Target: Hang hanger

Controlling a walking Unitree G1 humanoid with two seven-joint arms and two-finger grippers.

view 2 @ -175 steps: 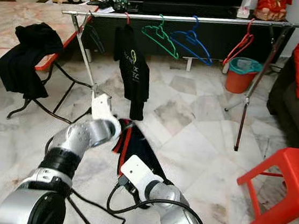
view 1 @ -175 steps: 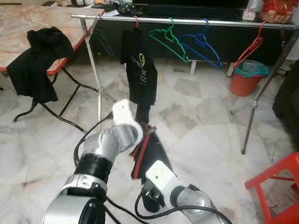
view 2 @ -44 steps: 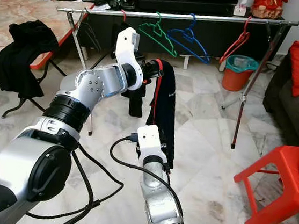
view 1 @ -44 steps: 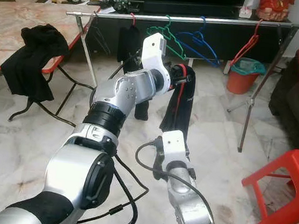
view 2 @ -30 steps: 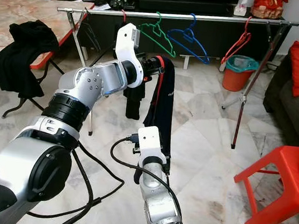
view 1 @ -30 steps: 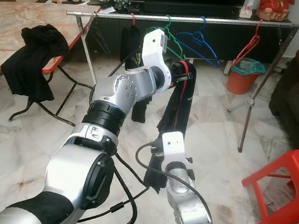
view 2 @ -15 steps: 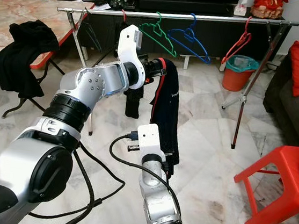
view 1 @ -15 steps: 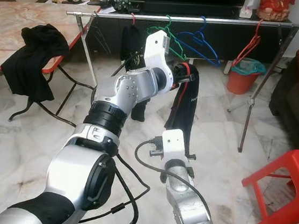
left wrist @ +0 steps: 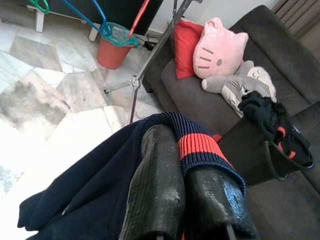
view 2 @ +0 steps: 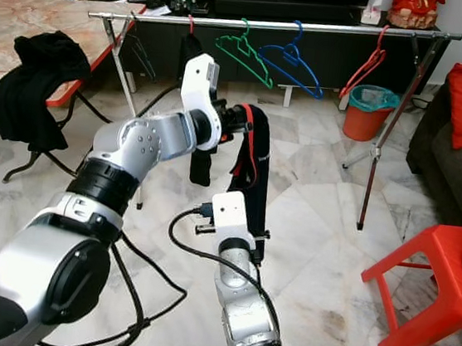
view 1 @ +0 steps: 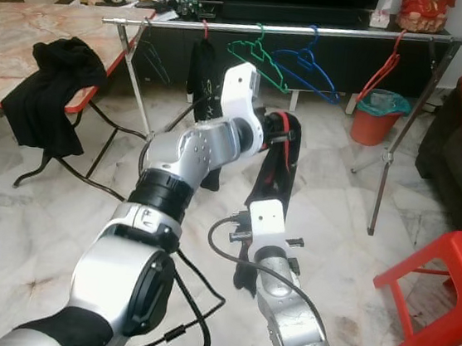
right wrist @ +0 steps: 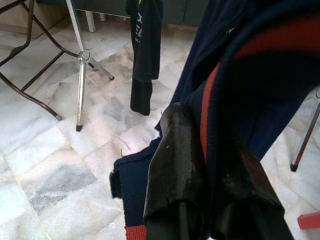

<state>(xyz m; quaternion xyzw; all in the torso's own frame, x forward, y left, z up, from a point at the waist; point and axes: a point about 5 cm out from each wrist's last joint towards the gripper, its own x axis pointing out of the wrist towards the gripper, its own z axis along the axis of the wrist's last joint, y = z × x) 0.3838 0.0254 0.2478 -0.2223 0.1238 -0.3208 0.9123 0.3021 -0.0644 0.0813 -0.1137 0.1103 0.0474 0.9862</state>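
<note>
Navy knit sweater [view 1: 280, 166], soft and limp, hangs below the rail [view 1: 330, 33]. Left tool [left wrist: 182, 195] pinches its red-striped edge; right tool [right wrist: 210, 200] clamps lower folds. Likely light, slips easily.

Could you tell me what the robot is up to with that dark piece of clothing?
Both arms hold up a navy garment with red trim. The left gripper is shut on its collar, and the right gripper pinches it lower down. The clothes rail ahead carries green, blue and red hangers; the garment is not on it yet.
</note>
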